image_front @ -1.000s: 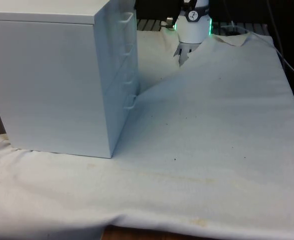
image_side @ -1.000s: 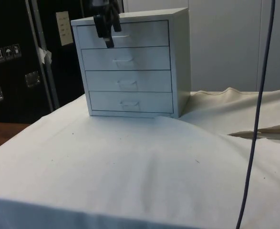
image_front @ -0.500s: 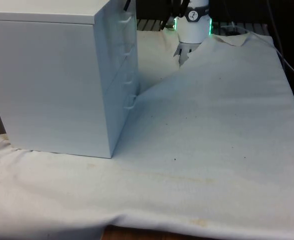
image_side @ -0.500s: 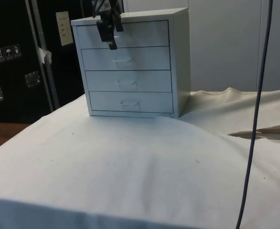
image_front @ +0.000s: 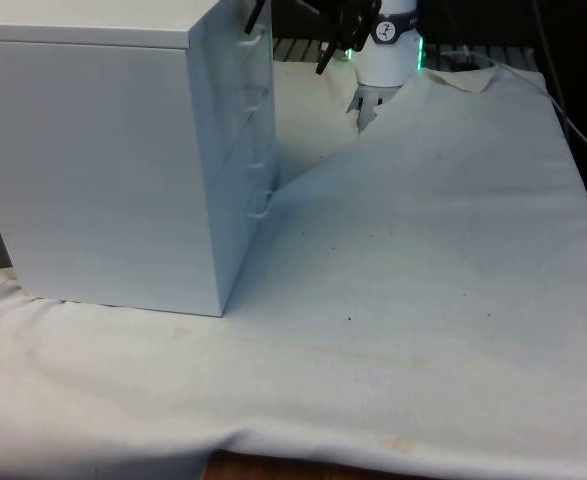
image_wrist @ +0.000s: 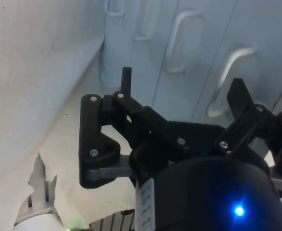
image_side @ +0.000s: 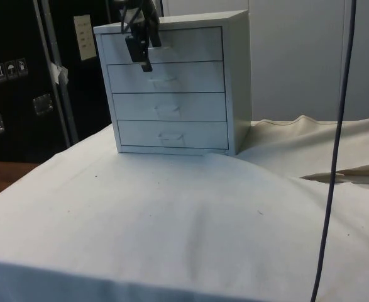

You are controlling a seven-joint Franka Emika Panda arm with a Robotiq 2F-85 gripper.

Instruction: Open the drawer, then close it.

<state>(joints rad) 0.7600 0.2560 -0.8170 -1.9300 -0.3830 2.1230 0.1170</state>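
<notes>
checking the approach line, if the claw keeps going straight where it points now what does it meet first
Probably the front of the chest of drawers. The claw, fingers spread, points at the drawer fronts, with one curved white handle lying near its line, just inside one fingertip. Depth is unclear, so whether the handle or the flat front comes first is uncertain.

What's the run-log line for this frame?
gripper: open, in front of top drawer | chest of drawers: all four shut | handle: not gripped

The chest of drawers (image_side: 171,88) looked smooth, painted and faintly glossy; the cloth (image_front: 423,260) over the surface was matt, creased and lightly stained.
</notes>
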